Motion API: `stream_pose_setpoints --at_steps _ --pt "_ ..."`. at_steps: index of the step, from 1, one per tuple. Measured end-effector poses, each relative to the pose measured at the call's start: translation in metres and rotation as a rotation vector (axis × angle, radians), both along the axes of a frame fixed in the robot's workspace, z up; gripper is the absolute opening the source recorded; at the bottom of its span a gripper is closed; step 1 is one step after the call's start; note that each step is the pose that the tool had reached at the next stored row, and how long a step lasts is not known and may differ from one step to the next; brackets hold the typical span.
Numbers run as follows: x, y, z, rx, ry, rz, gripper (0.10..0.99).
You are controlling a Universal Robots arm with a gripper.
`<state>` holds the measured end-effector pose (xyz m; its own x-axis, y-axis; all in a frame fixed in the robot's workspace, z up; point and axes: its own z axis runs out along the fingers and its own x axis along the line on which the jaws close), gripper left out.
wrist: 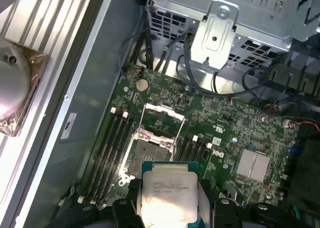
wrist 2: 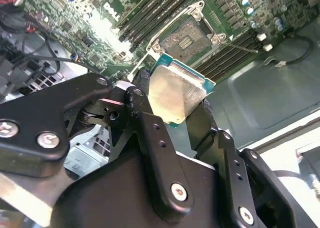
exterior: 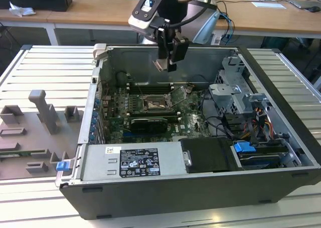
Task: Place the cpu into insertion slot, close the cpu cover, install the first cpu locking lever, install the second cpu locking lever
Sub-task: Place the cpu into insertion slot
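One slatted metal table (exterior: pixel 45 57) carries an open computer case (exterior: pixel 165 193) lying on its side. A grey fixture plate (exterior: pixel 30 138) sits beside it, toward the exterior view's left. Inside the case a green motherboard (exterior: pixel 193 123) lies flat. The arm reaches down from above, and its gripper (exterior: pixel 167 63) hangs over the case's open side, well clear of the board. Its two black fingers (wrist 2: pixel 141 95) are clamped on opposite edges of the cpu (wrist 2: pixel 172 92), which is held in the air. In both wrist views the chip's pale metal top faces the camera. Below it on the board sits the insertion slot (wrist: pixel 148 152), its dark centre exposed. In the exterior view it lies beneath the gripper and apart from it. The cpu cover (wrist: pixel 164 108) stands open at one side of the slot.
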<state>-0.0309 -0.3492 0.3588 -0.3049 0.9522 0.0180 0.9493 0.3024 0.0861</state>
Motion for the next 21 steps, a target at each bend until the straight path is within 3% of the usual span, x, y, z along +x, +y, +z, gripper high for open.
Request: stream_pose_setpoints --at_steps 6,8,11,17,21 --pt "0.0000 0.0000 -0.0049 0.000 0.0001 -0.139 0.537" --pt "0.0000 0.0000 -0.0076 0.000 0.0006 -0.144 0.537" --pt "-0.0011 0.0000 -0.0159 0.000 0.0022 -0.155 0.537" --pt "-0.0011 0.0003 -0.0326 0.000 0.0023 -0.284 0.537" --pt "-0.0011 0.0003 -0.0404 -0.001 0.0022 -0.300 0.537"
